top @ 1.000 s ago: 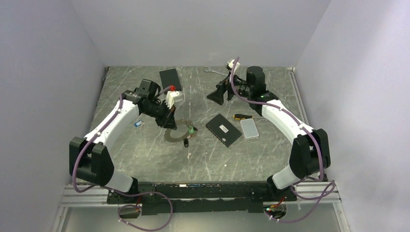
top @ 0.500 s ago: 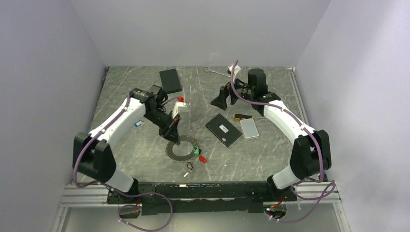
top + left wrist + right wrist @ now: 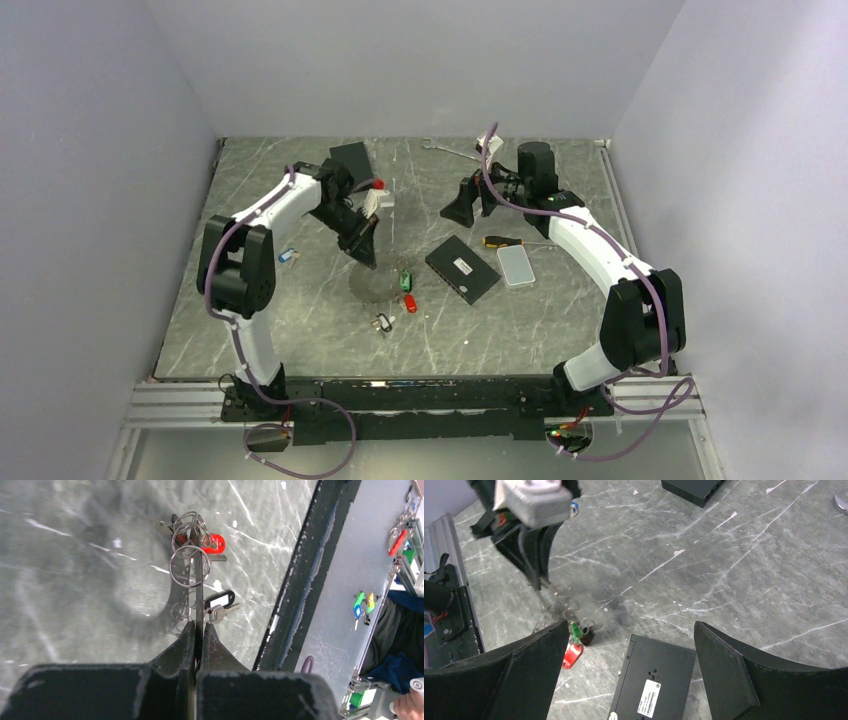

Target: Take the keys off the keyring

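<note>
Keyring [image 3: 199, 587], a large thin grey metal loop, hangs edge-on from the left gripper [image 3: 198, 630], whose black jaws are pressed together on its rim. In the overhead view the loop is a grey blur just below that gripper, over the middle of the grey marbled table [image 3: 300, 320]; whether its lower edge touches the surface cannot be told. Several small silver split rings [image 3: 189, 566] are strung on the keyring. At its far end sit the red-tagged key [image 3: 212, 542] and the green-tagged key [image 3: 574, 629], close together. The dark-tagged key [image 3: 219, 600], with a white label on its tag, lies on the table just beside the loop; whether it is joined to it is unclear. A small blue-tagged key [image 3: 287, 255] lies well apart, between the left arm and the ring.

The right gripper [image 3: 458, 208] hovers just right of the middle of the table with its jaws spread wide, holding nothing. Near the ring, to its right, lies a flat black box [image 3: 462, 269], then a pale rounded rectangular slab [image 3: 516, 265] and a yellow-handled screwdriver [image 3: 505, 241]. A silver wrench [image 3: 445, 149] lies at the far edge.
</note>
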`<state>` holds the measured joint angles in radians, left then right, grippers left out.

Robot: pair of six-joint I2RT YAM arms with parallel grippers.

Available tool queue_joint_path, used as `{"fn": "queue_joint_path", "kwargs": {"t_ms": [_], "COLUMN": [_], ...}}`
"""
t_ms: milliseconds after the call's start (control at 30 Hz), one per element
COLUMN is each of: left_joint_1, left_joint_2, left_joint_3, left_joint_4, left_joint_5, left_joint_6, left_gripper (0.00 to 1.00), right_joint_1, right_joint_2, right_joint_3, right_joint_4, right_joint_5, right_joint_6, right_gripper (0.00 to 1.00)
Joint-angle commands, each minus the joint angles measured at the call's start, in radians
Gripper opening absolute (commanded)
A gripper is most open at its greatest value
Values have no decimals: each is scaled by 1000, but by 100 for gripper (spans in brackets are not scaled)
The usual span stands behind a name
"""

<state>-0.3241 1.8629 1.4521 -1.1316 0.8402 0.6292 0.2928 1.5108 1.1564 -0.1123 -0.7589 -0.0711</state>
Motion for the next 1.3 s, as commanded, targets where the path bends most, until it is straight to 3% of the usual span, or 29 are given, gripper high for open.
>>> {"fn": "queue_joint_path", "kwargs": {"t_ms": [0,67,133,267,367,433,467,733,867,1033,1267], "left_joint_1": [51,65,70,89,111,128,139,318,405,509,574], "left_joint_2": [72,110,141,155,147,133,123,56,26,-40,-90], "left_joint_3": [101,139,169,193,216,229,231,284,289,205,25], "left_joint_4": [17,8,-2,37,48,59,66,113,146,261,377], "left_joint_5": [-20,-27,-35,-70,-87,-99,-101,-50,-125,-165,-228], "left_joint_6": [56,76,85,63,61,50,43,-70,-133,-207,-261], "left_gripper": [0,11,32,56,83,89,97,99,100,99,100], "right_joint_1": [-8,-11,-12,-17,-24,-30,-34,-127,-217,-408,-579], "right_joint_2": [-11,-9,-5,1,1,-1,-2,-66,-124,-137,-16], "right_joint_3": [8,7,6,8,6,6,6,28,-7,-67,-120], "right_joint_4": [31,31,30,29,29,27,25,-75,-120,-126,-146], "right_joint_5": [-32,-34,-38,-37,-33,-33,-32,1,29,-13,-35], "right_joint_6": [-1,0,1,4,4,2,1,-44,-87,-111,-174], "right_gripper": [100,100,100,100,100,100,100,100,100,100,100]}}
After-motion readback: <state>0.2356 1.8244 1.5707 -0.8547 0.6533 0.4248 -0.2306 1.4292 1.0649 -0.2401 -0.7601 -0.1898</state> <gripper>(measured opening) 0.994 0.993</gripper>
